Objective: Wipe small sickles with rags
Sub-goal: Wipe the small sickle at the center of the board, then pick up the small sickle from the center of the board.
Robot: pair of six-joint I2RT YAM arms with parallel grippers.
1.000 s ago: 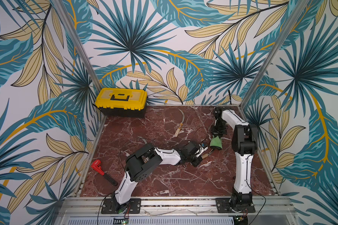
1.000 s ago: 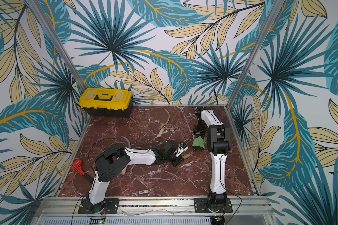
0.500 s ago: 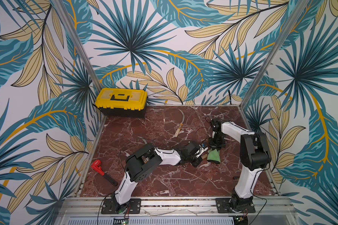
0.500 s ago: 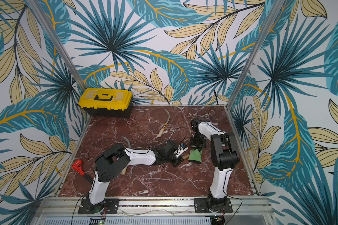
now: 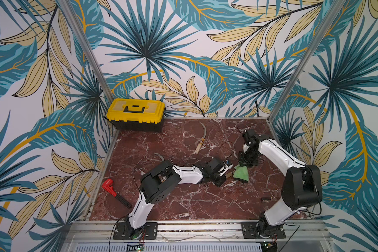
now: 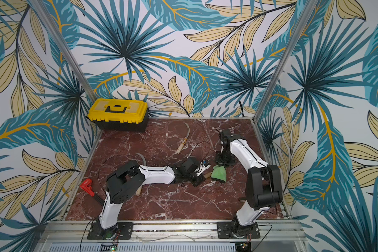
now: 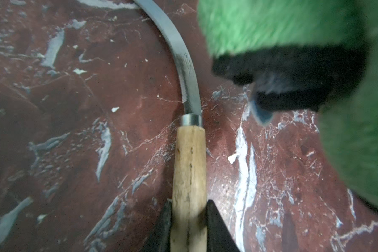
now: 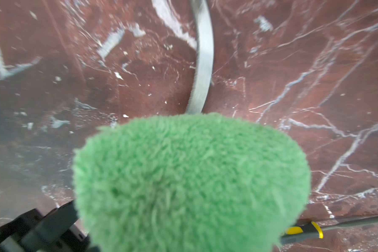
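One wooden-handled sickle lies flat mid-way across the table, the bunched green rag over its blade; a second sickle lies near the back edge, and a third sickle lies leftward.

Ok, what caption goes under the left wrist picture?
Sickle lying on the marble table, its wooden handle between the left fingers, green rag near the blade.

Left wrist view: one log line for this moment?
left gripper: jaws around sickle handle, not clamped | right gripper: holds rag | rag: beside blade, contact unclear
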